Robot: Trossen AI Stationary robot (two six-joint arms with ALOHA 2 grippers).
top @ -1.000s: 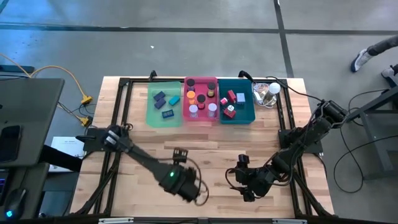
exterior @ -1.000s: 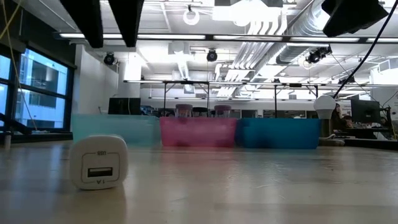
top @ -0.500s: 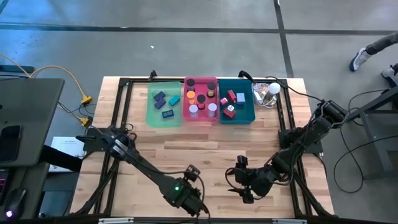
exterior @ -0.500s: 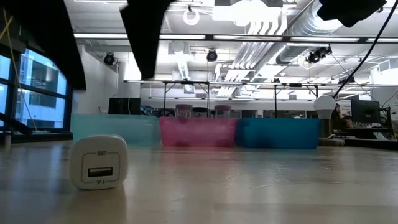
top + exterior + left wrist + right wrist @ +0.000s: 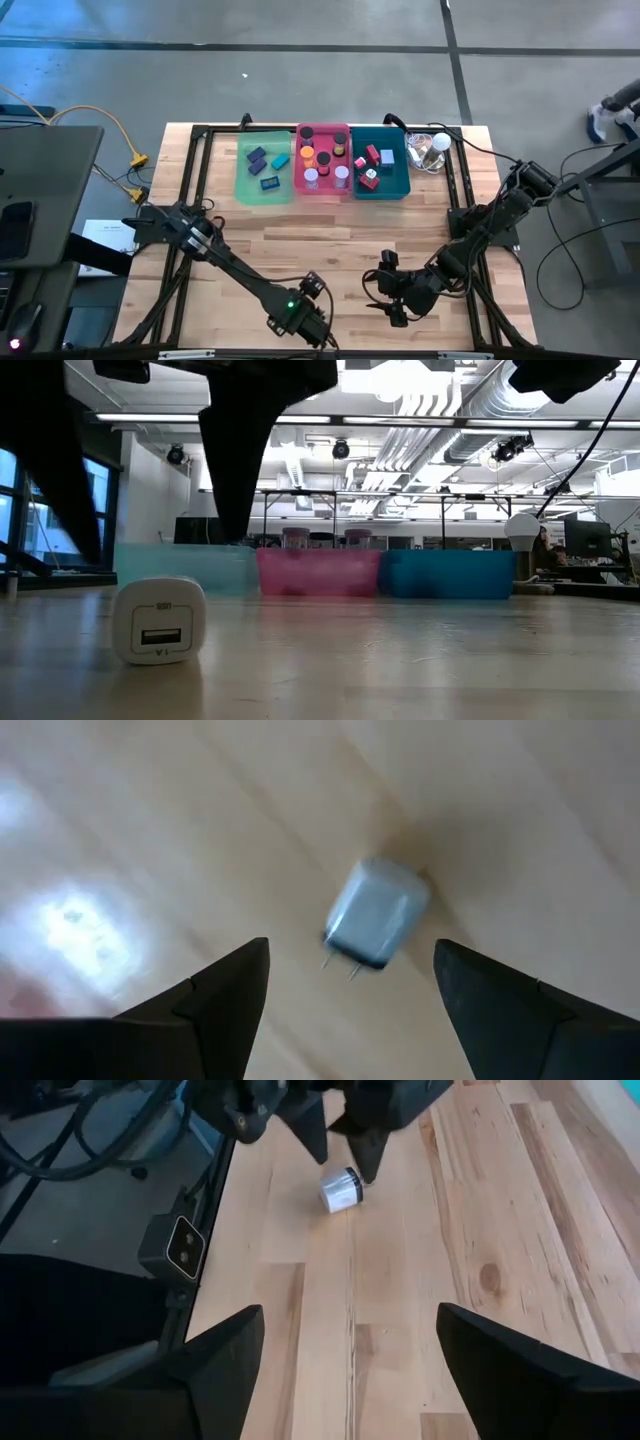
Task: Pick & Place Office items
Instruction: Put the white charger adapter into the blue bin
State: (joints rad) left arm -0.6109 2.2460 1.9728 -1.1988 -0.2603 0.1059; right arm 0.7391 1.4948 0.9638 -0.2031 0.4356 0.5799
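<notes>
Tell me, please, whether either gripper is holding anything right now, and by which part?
Nothing is held. The left gripper hangs open above the white USB charger, not touching it. The right gripper is open over bare table.

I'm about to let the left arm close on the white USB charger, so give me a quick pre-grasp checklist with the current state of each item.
1. Left gripper open: ok, both fingers stand apart.
2. Gripper above the USB charger: ok, the left wrist view shows it between the fingers, ahead of the tips.
3. Charger lying free on the table: ok, nothing touches it; its prongs point sideways.
4. Fingers down at grasp height: not ok, they hang above the charger in the low view.
5. Right gripper clear: ok, open, empty, waiting off to the side.
6. Destination tray decided: cannot tell.
</notes>
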